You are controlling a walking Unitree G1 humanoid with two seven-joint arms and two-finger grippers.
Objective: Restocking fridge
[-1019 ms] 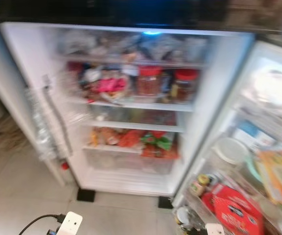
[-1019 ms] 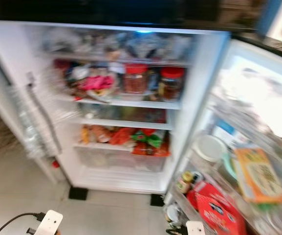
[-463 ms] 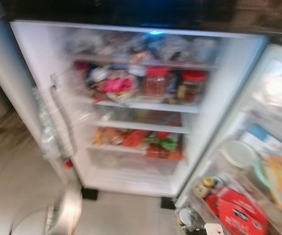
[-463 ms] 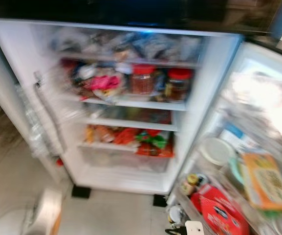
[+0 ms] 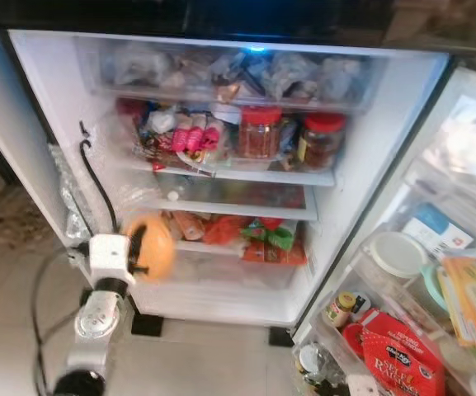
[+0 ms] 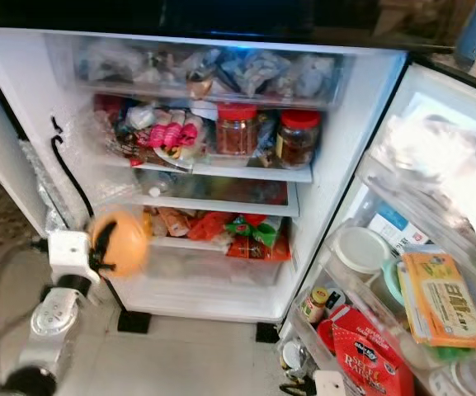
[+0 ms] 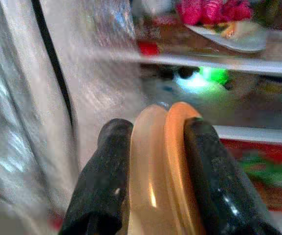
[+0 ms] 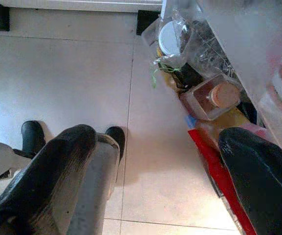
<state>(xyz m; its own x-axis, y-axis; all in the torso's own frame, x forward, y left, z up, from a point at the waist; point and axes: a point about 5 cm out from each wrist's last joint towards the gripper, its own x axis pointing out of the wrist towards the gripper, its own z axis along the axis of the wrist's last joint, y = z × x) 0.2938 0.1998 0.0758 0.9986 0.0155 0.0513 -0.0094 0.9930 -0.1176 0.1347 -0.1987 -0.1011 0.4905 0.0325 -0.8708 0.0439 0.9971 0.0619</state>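
The left pincer (image 5: pixel 143 247) is clamped on an orange lid-like disc (image 5: pixel 153 248), one black finger (image 7: pixel 104 181) on each flat side, and holds it upright in front of the open fridge (image 5: pixel 48 115), at the left edge of the lower shelf (image 5: pixel 196 246). The right pincer (image 8: pixel 155 171) hangs low with its fingers spread wide, empty, over the tiled floor (image 8: pixel 57 73) near the bottom of the fridge door (image 5: pixel 468 157).

Past the disc, that lower shelf carries red and green packets (image 5: pixel 266 239). Two shelves above stand two red-capped jars (image 5: pixel 260 132) to the right of a plate of pink items (image 5: pixel 192 136). The door's bins on the right hold a white tub (image 5: pixel 394 252), a yellow box (image 5: pixel 473 297) and a red bag (image 5: pixel 398 355).
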